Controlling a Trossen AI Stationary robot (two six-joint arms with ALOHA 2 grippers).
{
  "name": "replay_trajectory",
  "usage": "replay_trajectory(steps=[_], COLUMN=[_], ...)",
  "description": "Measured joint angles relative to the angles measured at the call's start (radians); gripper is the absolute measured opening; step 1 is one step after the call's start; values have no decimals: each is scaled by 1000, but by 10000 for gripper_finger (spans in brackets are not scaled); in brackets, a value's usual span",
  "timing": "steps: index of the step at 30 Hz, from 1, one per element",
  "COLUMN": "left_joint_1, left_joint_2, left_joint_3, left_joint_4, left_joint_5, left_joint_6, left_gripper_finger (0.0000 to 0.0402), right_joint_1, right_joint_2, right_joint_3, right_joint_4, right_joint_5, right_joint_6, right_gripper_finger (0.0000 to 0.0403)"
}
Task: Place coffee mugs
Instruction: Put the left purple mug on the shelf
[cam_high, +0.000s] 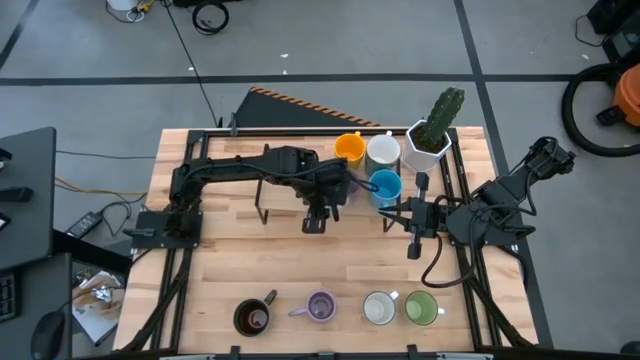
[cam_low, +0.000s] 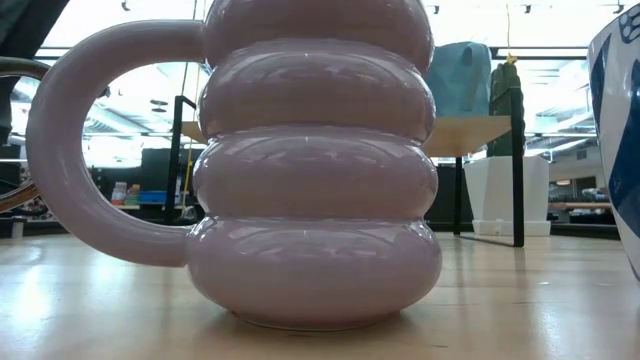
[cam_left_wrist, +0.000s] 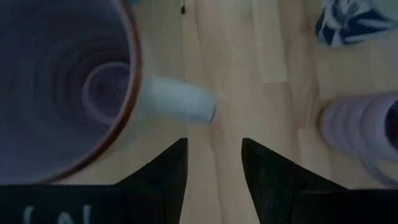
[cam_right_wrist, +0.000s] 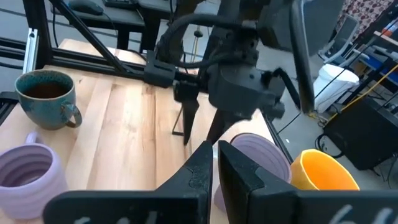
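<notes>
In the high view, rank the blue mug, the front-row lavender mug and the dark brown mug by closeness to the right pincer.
1. Blue mug, back cluster, close by the right pincer.
2. Lavender mug, front row, middle.
3. Dark brown mug, front row, far left.

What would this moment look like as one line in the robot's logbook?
left gripper: open, beside lavender mug | right gripper: shut, waiting
</notes>
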Motion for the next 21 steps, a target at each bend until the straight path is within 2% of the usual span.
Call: replay_trajectory(steps=[3, 10, 17, 21], left_joint_1=[0, 13, 12, 6], left_joint_2=[-14, -14, -70, -146], left_joint_3=[0, -9, -144, -267], left_joint_4=[-45, -26, 22, 135], left_joint_5=[-48, -50, -64, -76], left_joint_6=[18, 20, -6, -21], left_gripper_finger=[158, 158, 148, 143], right_joint_1=[0, 14, 49, 53], right_joint_2=[0, 0, 0, 0], right_joint_3=[0, 0, 0, 0], right_joint_4=[-12, -26, -38, -41], right_joint_5=[0, -10, -4, 4], right_joint_6=[15, 40, 56, 66], right_gripper_finger=[32, 32, 32, 32])
